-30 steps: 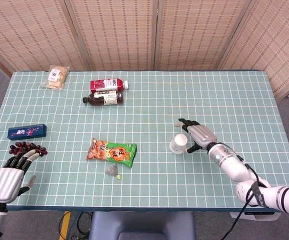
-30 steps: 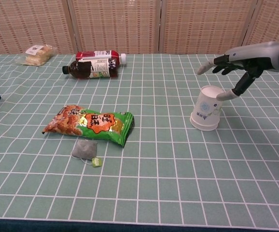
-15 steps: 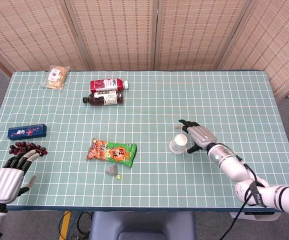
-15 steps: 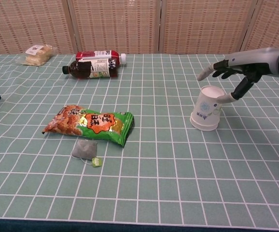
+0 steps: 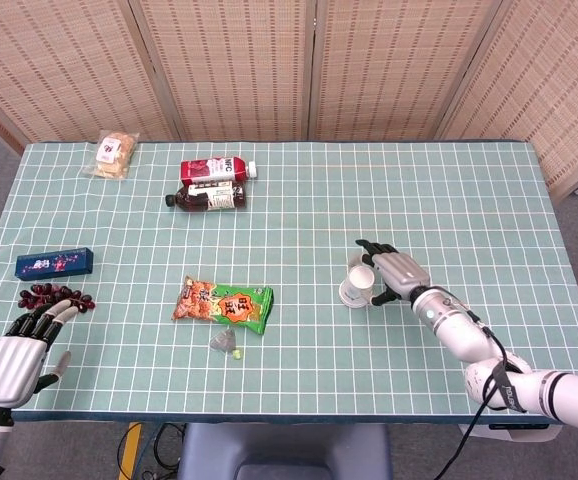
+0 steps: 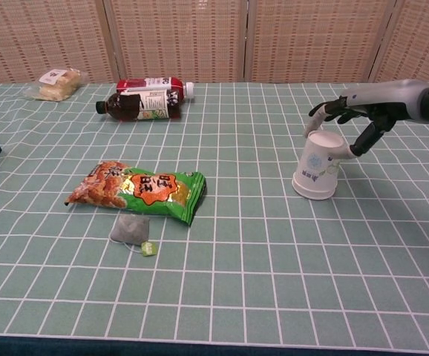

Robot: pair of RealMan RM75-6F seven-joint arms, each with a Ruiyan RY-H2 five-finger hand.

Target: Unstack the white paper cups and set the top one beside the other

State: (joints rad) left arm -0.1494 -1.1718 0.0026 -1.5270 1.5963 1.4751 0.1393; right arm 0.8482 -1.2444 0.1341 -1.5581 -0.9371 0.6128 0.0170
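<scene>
— So, from the head view, where are the stacked white paper cups (image 5: 358,284)?
— On the green gridded table (image 5: 449,200), right of centre, upside down and tilted. The right hand (image 5: 394,270) is at their right side, fingers curled over the top; whether it truly grips I cannot tell from here. The left hand (image 5: 17,357) hovers at the near left corner, fingers apart, holding nothing, just near a bunch of dark red grapes (image 5: 55,296) and a flat blue box (image 5: 54,263).
— And the chest view?
— The stacked white paper cups (image 6: 318,165) lean left, wide rim on the table (image 6: 274,282). The right hand (image 6: 364,111) has its thumb against the right side of the top and fingers arched over the upper edge, touching it. Left of them lie an orange and green snack bag (image 6: 139,188) and a grey tea bag (image 6: 131,229); two bottles (image 6: 146,99) lie far left.
</scene>
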